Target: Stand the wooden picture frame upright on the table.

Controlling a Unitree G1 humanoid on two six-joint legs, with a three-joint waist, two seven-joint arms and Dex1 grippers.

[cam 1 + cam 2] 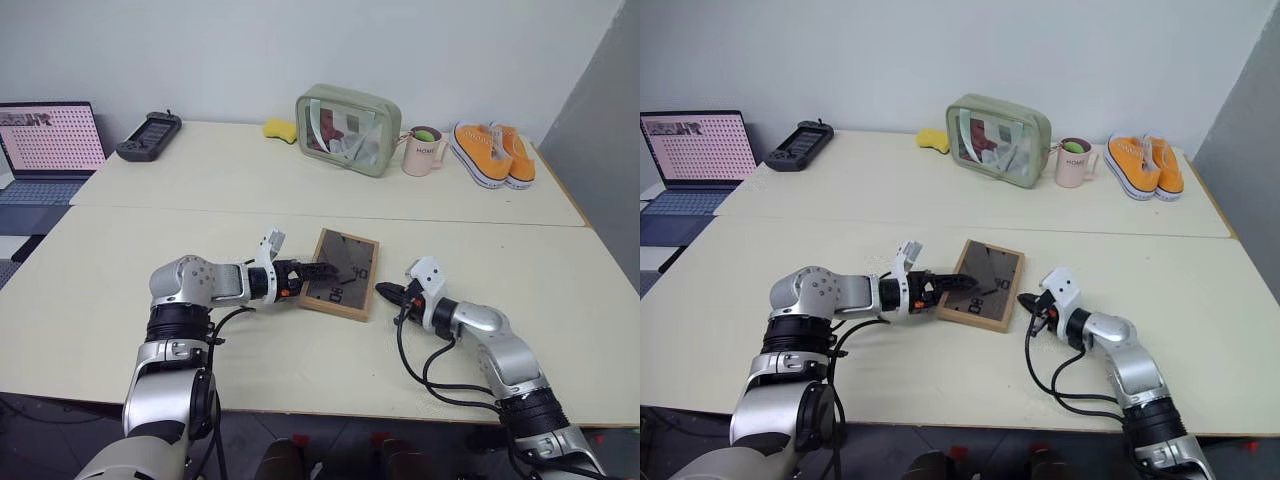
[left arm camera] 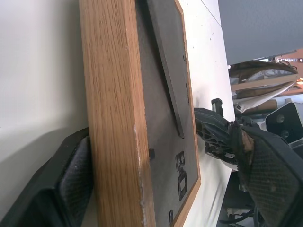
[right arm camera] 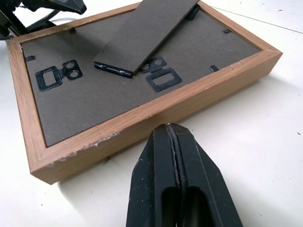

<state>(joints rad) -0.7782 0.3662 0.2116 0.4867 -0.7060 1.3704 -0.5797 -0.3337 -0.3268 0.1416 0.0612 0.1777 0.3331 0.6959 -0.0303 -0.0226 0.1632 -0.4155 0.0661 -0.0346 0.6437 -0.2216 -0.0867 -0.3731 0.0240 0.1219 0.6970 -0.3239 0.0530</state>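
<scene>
The wooden picture frame (image 1: 343,272) lies face down on the table (image 1: 520,250), with its dark back panel up and the fold-out stand (image 3: 147,28) partly lifted. My left gripper (image 1: 318,276) straddles the frame's left rail. One pad (image 2: 71,184) sits against the outer wood and the other finger (image 2: 265,165) hovers over the back panel, so the jaws stand open around the rail. My right gripper (image 3: 170,130) is shut, and its tip rests at the frame's right rail (image 3: 156,111), holding nothing.
Along the far table stand a laptop (image 1: 45,145), a black game controller (image 1: 148,135), a yellow sponge (image 1: 280,130), a green see-through pouch (image 1: 347,130), a pink mug (image 1: 423,152) and orange shoes (image 1: 492,153). A seam (image 1: 200,208) joins the two tabletops.
</scene>
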